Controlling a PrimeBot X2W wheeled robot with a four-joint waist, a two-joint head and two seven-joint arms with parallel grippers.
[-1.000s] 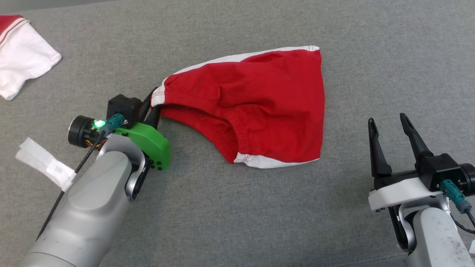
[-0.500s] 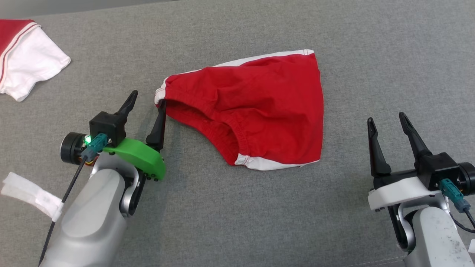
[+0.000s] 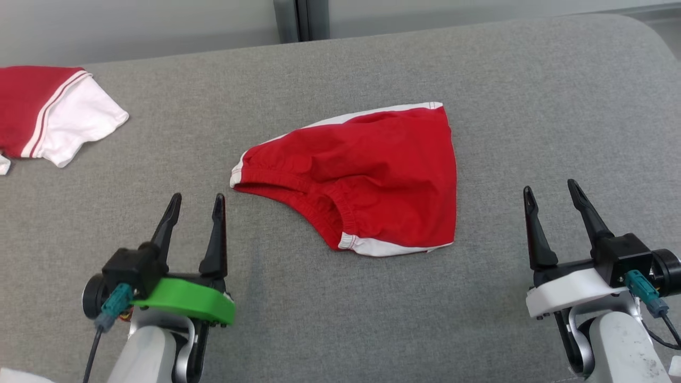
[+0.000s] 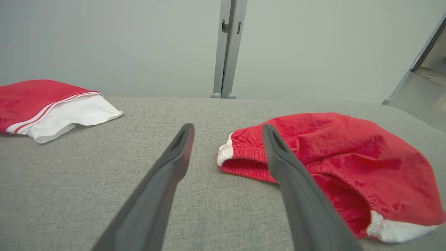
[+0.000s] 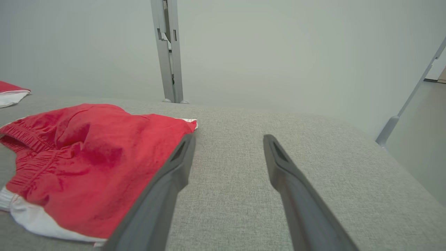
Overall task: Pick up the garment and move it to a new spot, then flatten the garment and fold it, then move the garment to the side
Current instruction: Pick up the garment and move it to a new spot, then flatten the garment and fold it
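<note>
The garment (image 3: 372, 175) is a pair of red shorts with white trim, folded and lying on the grey cushion in the middle of the head view. It also shows in the left wrist view (image 4: 348, 157) and in the right wrist view (image 5: 87, 157). My left gripper (image 3: 196, 200) stands open at the lower left, empty, a short way left of the garment's elastic corner. My right gripper (image 3: 550, 190) stands open at the lower right, empty, apart from the garment's right edge.
A second red and white garment (image 3: 48, 119) lies at the far left of the grey cushion (image 3: 558, 106). Behind the cushion stand a pale wall and a grey metal post (image 4: 228, 48). The cushion's rounded right end (image 5: 400, 164) drops off near my right gripper.
My left gripper let go of the garment's corner, opened and drew back toward the near edge. The garment settled flat. The head camera tilted up. The right gripper rose a little.
</note>
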